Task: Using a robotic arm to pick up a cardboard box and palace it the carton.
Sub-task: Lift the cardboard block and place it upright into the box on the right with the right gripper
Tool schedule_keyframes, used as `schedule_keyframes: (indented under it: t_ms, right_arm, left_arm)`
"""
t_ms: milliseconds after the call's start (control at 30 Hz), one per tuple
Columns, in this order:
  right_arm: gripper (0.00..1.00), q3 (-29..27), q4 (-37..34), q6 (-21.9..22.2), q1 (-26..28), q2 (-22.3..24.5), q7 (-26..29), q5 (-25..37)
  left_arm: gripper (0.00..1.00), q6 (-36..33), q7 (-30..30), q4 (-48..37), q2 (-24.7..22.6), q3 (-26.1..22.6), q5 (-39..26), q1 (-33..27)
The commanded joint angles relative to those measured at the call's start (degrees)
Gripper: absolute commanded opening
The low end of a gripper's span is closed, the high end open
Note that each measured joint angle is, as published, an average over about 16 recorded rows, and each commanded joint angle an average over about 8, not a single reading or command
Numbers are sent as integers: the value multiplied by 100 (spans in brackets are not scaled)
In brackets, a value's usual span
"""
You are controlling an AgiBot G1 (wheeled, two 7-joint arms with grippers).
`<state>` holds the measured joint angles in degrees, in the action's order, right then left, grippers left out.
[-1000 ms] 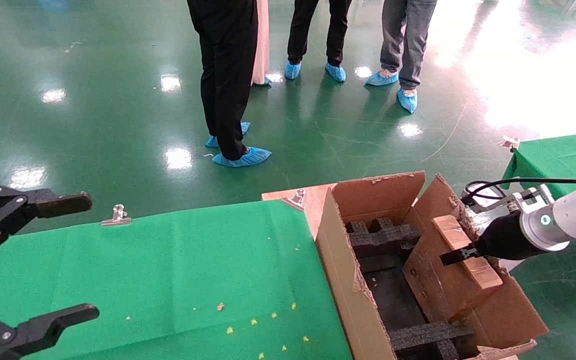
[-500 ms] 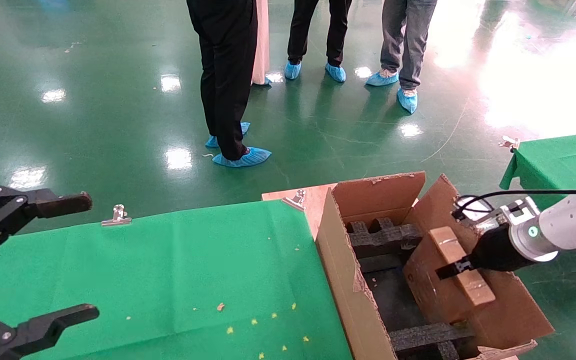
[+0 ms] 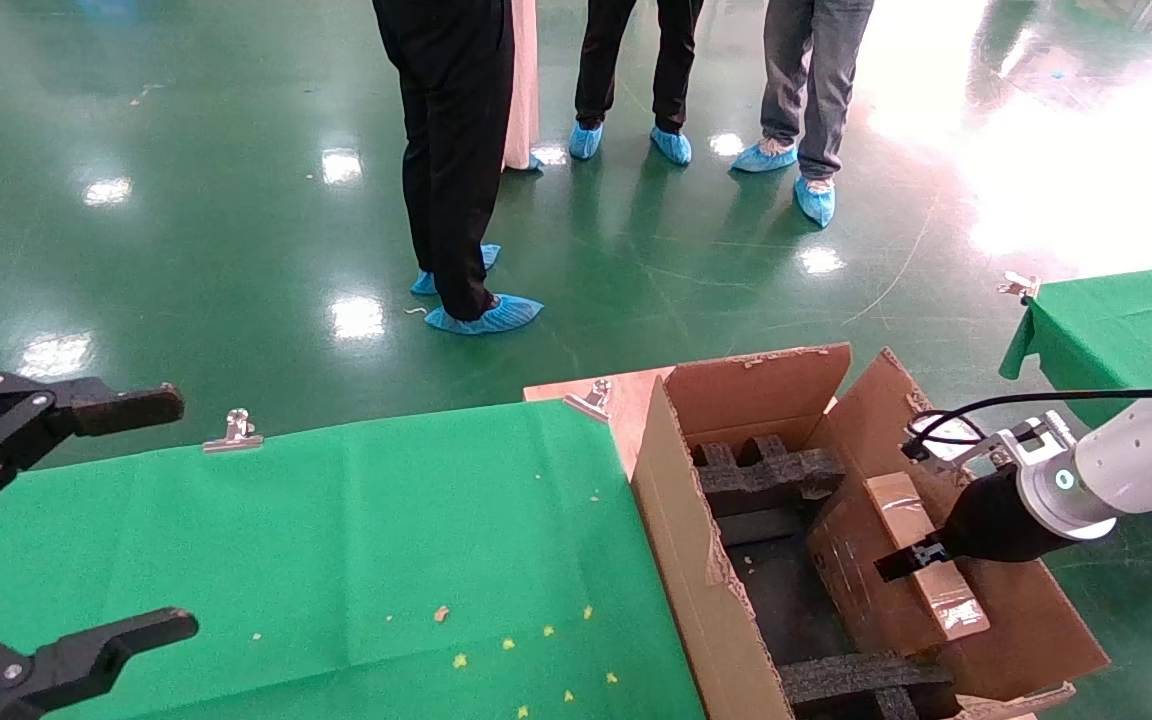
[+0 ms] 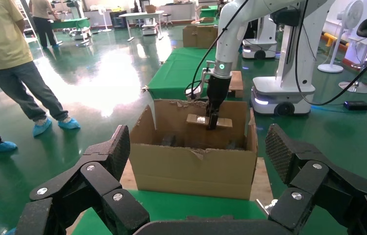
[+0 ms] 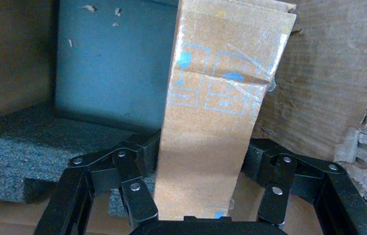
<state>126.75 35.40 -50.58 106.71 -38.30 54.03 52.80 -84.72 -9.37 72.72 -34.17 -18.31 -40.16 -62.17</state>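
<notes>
1. Cardboard box (image 3: 921,560) sits tilted inside the carton (image 3: 696,560), along its right-hand wall, above the black foam blocks (image 3: 766,478).
2. Right gripper (image 5: 203,193) of the robotic arm (image 3: 1126,465) reaches into the carton, jaws clamped on the box's two sides.
3. Left gripper (image 4: 198,166) hangs over the near left of the green counter (image 3: 336,540), jaws spread wide and holding nothing.

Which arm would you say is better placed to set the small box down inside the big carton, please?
The right. Its gripper is shut on the cardboard box, already among the flaps of the carton. The left gripper hangs open over the green table, holding nothing.
</notes>
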Motion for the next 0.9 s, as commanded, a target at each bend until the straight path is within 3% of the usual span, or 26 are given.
schedule_keyframes:
  t_ms: [33,133,167,900]
  right_arm:
    - [56,-7,-31,-30,-13,-12,-27,-13]
    - [93,-14,-47,-46,-19,-20,-43,-22]
    - [100,-17,-52,-52,-20,-22,-48,-25]
    - [100,-15,-21,-61,11,2,-45,-21]
  left_arm:
    - [100,0,0,0,0,0,0,0]
    - [100,1,0,-1,0,0,1,1]
    - [100,2,0,-1,0,0,1,1]
    - [100,1,1,-2,0,0,1,0]
